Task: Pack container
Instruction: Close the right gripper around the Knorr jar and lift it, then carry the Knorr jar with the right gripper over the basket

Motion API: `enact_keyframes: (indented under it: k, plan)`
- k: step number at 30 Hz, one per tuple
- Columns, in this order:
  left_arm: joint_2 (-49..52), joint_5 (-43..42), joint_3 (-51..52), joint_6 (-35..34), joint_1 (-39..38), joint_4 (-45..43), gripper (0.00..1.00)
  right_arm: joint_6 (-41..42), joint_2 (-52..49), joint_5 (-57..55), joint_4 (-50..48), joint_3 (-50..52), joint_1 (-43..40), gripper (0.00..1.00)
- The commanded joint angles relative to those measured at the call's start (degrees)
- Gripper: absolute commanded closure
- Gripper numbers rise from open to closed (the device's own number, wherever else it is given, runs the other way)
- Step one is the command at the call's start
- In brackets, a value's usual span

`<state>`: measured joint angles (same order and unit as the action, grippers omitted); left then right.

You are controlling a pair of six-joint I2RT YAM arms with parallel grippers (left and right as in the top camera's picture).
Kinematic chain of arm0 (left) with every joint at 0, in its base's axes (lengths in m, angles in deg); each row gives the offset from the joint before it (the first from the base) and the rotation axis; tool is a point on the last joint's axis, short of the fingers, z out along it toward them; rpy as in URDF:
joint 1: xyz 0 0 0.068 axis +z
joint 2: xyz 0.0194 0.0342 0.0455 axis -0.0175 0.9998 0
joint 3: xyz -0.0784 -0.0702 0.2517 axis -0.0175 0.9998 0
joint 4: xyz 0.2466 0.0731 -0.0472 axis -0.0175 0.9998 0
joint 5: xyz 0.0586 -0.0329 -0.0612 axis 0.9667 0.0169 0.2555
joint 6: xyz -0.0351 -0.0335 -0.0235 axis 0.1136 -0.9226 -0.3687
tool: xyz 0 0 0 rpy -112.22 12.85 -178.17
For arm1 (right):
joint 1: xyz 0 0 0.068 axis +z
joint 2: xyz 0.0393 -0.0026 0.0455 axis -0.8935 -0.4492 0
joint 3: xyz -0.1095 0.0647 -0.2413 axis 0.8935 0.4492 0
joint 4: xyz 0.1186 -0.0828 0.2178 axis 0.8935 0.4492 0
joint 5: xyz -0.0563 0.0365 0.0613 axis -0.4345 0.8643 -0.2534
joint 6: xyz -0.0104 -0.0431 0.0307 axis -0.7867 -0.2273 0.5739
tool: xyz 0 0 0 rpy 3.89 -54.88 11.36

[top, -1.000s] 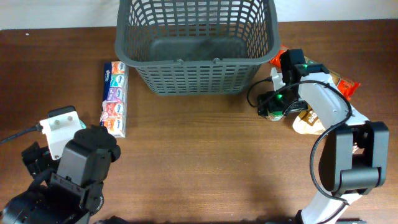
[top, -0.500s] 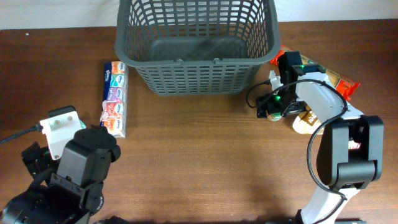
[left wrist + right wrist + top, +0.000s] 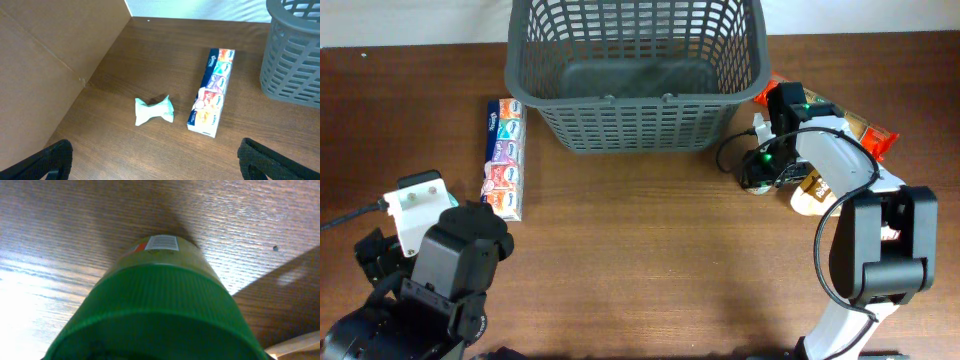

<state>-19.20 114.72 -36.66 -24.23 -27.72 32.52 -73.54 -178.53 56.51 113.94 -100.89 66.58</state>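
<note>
The container (image 3: 635, 130) is a large dark grey lattice basket at the back centre of the table, and its corner shows in the left wrist view (image 3: 295, 55). My right gripper (image 3: 765, 165) is down over a jar with a green lid (image 3: 160, 295), just right of the basket's front corner. The jar fills the right wrist view and hides the fingers, so I cannot see whether they grip it. My left gripper (image 3: 160, 162) hangs open above bare table at the front left, holding nothing.
A long box of tissue packs (image 3: 504, 158) lies left of the basket, also seen in the left wrist view (image 3: 212, 92). A crumpled teal wrapper (image 3: 154, 111) lies beside it. Orange snack packets (image 3: 876, 140) and a beige pouch (image 3: 812, 200) lie under the right arm.
The right arm has shifted slightly and settled over the jar. The left arm has not moved.
</note>
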Motion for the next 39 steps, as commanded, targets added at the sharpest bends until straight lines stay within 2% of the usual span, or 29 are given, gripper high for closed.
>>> enact_keyframes:
  k: [1,3,6,7,22,35,39]
  plan:
    - [0.1,0.1,-0.4,0.3,-0.1,0.0,0.01,0.7,-0.4,-0.3,0.0,0.3,0.1,0.63]
    - [0.1,0.1,-0.4,0.3,-0.1,0.0,0.01,1.8,-0.4,-1.1,0.0,0.3,0.1,0.75]
    - [0.1,0.1,-0.4,0.3,-0.1,0.0,0.01,2.3,-0.4,-1.8,0.1,0.3,0.1,0.89]
    - [0.1,0.1,-0.4,0.3,-0.1,0.0,0.01,3.3,-0.4,-2.7,0.2,0.3,0.1,0.96]
    - [0.1,0.1,-0.4,0.3,-0.1,0.0,0.0,5.0,-0.3,-5.1,3.1,-4.0,-0.7,0.96]
    - [0.1,0.1,-0.4,0.3,-0.1,0.0,0.01,8.0,1.0,-4.9,6.0,-8.4,-8.3,0.96]
    - [0.1,0.1,-0.4,0.3,-0.1,0.0,0.01,8.2,1.5,-4.9,9.8,-13.7,-11.5,0.96]
